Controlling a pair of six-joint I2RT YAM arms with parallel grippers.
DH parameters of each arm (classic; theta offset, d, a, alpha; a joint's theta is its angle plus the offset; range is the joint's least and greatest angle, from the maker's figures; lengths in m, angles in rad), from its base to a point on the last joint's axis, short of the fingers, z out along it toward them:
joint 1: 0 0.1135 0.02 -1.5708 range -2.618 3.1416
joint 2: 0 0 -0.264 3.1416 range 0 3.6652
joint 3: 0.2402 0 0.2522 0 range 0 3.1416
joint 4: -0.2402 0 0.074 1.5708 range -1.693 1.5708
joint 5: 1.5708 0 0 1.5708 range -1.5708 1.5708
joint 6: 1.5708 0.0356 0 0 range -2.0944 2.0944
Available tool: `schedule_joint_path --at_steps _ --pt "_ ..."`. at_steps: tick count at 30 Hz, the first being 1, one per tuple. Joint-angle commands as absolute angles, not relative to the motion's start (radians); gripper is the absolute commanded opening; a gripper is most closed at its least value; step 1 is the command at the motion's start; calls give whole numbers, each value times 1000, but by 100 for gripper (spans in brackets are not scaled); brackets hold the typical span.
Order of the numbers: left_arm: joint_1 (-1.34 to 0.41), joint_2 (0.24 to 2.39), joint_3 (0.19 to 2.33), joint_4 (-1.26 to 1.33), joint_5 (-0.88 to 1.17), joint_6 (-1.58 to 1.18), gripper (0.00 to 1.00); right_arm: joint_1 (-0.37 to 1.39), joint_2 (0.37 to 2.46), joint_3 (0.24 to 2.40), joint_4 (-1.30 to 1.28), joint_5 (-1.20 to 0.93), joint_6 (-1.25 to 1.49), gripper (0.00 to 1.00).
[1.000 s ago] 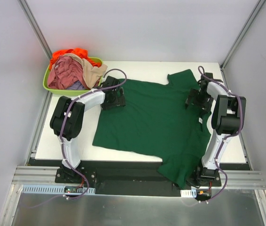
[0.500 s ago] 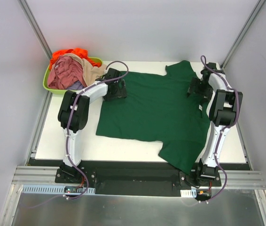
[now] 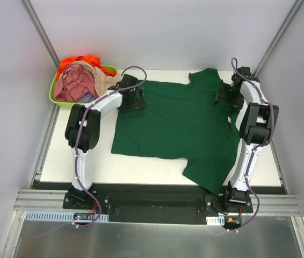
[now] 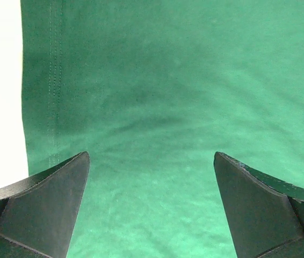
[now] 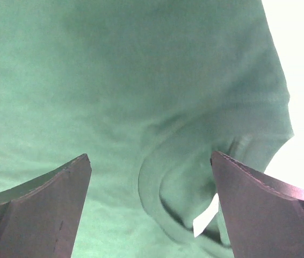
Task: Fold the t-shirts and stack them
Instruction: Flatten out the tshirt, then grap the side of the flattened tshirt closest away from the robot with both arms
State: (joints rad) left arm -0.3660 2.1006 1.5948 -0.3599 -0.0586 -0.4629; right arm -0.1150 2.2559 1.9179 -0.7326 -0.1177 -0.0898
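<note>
A dark green t-shirt [image 3: 176, 126] lies spread flat on the white table [image 3: 122, 142], one sleeve hanging over the near edge. My left gripper [image 3: 132, 99] hovers over the shirt's far left corner, jaws wide apart, nothing between them; its wrist view shows the hem stitching [image 4: 55, 80] and flat cloth. My right gripper [image 3: 226, 95] is over the far right part, near the neck opening. It is open too, with the collar [image 5: 163, 199] and a white label [image 5: 204, 217] below the jaws. More t-shirts, pink [image 3: 74, 83], orange [image 3: 79, 59] and beige [image 3: 106, 81], are heaped at the far left.
A lime-green plastic tub [image 3: 60, 101] at the table's far left corner holds the heap of shirts. Grey walls and metal frame posts close in the table on three sides. A black rail runs along the near edge by the arm bases.
Both grippers moved toward the far edge of the table, and the green shirt slid farther back with them and lies flatter. The jaws stayed open.
</note>
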Motion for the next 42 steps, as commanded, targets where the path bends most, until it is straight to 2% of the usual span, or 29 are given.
schedule_joint_path --at_steps 1,6,15,19,22,25,27,29,32,34,42 --pt "-388 1909 1596 -374 -14 -448 99 -115 2015 1840 -749 -106 -65 96" --pt "-416 1682 1392 -374 -52 -491 99 -100 1691 1571 -709 -72 -15 96" --pt "-414 1191 813 -388 -141 -741 99 -120 1107 916 -444 -140 208 96" --pt "-413 1077 665 -425 -147 -799 98 -147 988 760 -365 -201 301 96" --pt "-411 1016 580 -436 -166 -828 87 -158 982 713 -356 -262 272 96" --pt "-394 1009 551 -434 -199 -847 71 -164 991 701 -365 -313 259 96" --pt "-390 1043 561 -434 -207 -850 66 -163 991 692 -367 -328 259 97" --pt "-388 1086 577 -434 -222 -851 54 -164 985 686 -373 -333 256 98" --pt "-382 1164 601 -430 -215 -854 49 -164 970 680 -394 -318 245 98" --pt "-382 1212 617 -425 -204 -854 41 -164 959 672 -403 -304 245 98" --pt "-382 1315 646 -399 -172 -854 35 -164 908 655 -439 -272 216 99"
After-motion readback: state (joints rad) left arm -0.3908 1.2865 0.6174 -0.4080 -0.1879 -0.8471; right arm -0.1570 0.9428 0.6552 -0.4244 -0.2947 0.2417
